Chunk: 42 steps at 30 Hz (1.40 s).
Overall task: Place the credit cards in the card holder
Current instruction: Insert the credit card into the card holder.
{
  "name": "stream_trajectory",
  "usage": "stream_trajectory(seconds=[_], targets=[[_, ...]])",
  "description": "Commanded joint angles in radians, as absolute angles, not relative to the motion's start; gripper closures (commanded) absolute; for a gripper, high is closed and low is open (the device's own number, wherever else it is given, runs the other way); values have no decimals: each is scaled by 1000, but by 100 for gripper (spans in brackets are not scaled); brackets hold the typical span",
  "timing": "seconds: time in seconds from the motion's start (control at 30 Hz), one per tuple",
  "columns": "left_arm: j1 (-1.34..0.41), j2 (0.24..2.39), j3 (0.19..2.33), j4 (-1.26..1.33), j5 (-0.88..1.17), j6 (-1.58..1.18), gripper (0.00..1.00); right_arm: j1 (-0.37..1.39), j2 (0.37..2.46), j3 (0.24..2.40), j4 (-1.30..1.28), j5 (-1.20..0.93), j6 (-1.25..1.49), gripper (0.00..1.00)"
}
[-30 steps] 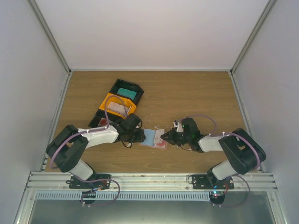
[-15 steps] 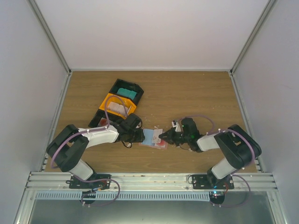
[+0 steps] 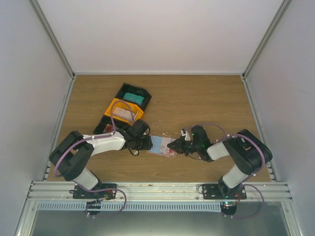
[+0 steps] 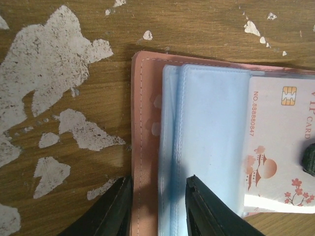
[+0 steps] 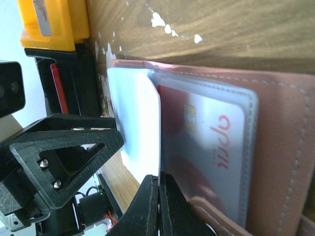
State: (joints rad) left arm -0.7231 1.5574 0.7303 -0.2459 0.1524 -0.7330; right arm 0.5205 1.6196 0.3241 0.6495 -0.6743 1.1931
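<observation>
The salmon-pink card holder (image 3: 162,152) lies open on the table between my two grippers. My left gripper (image 3: 149,143) is open, and its jaws (image 4: 157,209) straddle the holder's stitched left edge (image 4: 144,123) and the clear sleeves. My right gripper (image 3: 171,146) is shut on the right edge of the pale pinkish-white card (image 4: 280,147) and holds it over the sleeves. In the right wrist view the jaws (image 5: 160,196) pinch that card (image 5: 137,118). A red card (image 5: 206,147) sits inside a clear sleeve of the holder (image 5: 280,147). A teal card (image 3: 133,97) lies in a black bin.
An orange bin (image 3: 123,112) and black bins (image 3: 140,93) stand at the back left, just behind my left arm. The orange bin also shows in the right wrist view (image 5: 51,22). White worn patches (image 4: 49,64) mark the wood.
My right gripper has moved a little left with the pale card, further over the holder. My left gripper has stayed in place.
</observation>
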Motion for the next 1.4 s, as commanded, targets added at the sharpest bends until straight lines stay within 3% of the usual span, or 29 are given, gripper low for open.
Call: stream_trajectory(seconds=[0.0, 0.67, 0.87, 1.37], targets=[[-735, 1597, 718, -272, 165, -744, 66, 520, 1623, 287, 646, -675, 1221, 99], [-745, 1603, 723, -271, 198, -727, 68, 551, 1744, 334, 775, -706, 1236, 100], [-757, 1605, 721, -265, 204, -729, 69, 567, 1762, 306, 931, -696, 1299, 100], [-767, 1602, 700, -246, 204, -729, 77, 605, 1821, 362, 879, -692, 1253, 97]])
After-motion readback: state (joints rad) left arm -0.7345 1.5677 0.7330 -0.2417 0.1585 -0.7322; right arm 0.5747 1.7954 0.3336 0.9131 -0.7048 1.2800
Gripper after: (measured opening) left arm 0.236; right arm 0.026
